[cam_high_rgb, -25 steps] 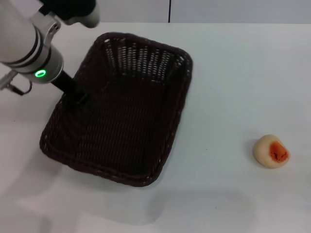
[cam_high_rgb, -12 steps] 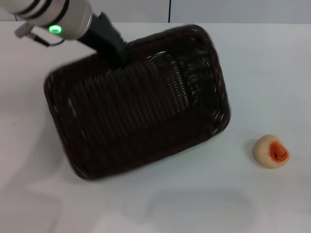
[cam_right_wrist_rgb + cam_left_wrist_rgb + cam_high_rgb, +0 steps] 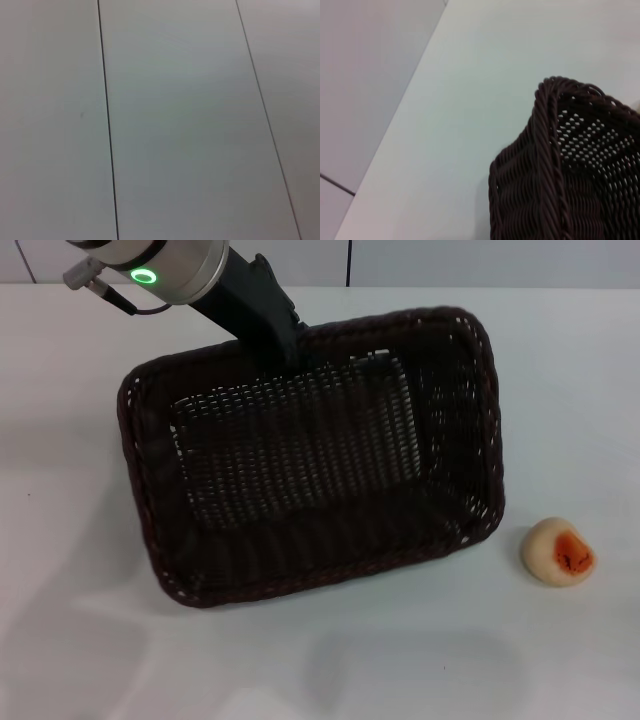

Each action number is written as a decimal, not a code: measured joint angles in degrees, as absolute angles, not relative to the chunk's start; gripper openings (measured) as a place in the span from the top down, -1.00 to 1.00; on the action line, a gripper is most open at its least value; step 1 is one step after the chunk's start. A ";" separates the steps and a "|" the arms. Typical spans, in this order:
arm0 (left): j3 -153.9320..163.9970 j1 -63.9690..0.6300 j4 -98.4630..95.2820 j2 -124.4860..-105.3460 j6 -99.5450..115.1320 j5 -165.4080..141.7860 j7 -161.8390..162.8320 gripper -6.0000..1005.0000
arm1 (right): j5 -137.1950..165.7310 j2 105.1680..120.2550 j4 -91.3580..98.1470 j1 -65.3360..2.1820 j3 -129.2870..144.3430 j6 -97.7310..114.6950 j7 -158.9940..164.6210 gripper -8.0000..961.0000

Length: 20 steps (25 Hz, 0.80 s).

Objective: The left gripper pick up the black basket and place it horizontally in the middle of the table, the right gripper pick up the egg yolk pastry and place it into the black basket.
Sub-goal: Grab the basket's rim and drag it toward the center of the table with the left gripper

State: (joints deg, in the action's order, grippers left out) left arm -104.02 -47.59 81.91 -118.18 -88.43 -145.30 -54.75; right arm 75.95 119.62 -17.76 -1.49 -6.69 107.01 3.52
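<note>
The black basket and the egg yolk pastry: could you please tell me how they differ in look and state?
The black basket is large, rectangular, dark open weave; the egg yolk pastry is small, round, cream with an orange-red patch. The left end effector is at the basket's far rim; nothing touches the pastry. Both are over the white table.

I work at a bare, lab-like test bench: a plain white table (image 3: 560, 360) set against a pale panelled wall (image 3: 180, 120) with thin dark seams.

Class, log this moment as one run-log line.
left end effector: on far rim of black basket | basket: lengthwise across table | egg yolk pastry: outside, right of basket | right end effector: unseen
</note>
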 joint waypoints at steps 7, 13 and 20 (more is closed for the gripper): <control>-104.43 -48.08 83.43 -118.12 -91.61 -143.56 -56.43 0.57 | 75.94 119.61 -17.76 -1.49 -6.36 107.09 3.52 -0.57; -104.11 -50.70 77.25 -118.19 -90.59 -142.15 -57.92 0.58 | 75.94 119.53 -17.76 -1.59 -6.03 107.14 3.52 -0.57; -103.91 -53.05 68.51 -118.24 -86.71 -142.48 -59.76 0.59 | 75.94 119.53 -17.75 -1.50 -6.06 107.15 3.51 -0.57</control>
State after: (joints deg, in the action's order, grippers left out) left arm -103.91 -53.05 68.51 -118.24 -86.71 -142.48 -59.76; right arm 75.94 119.53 -17.75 -1.50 -6.06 107.15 3.51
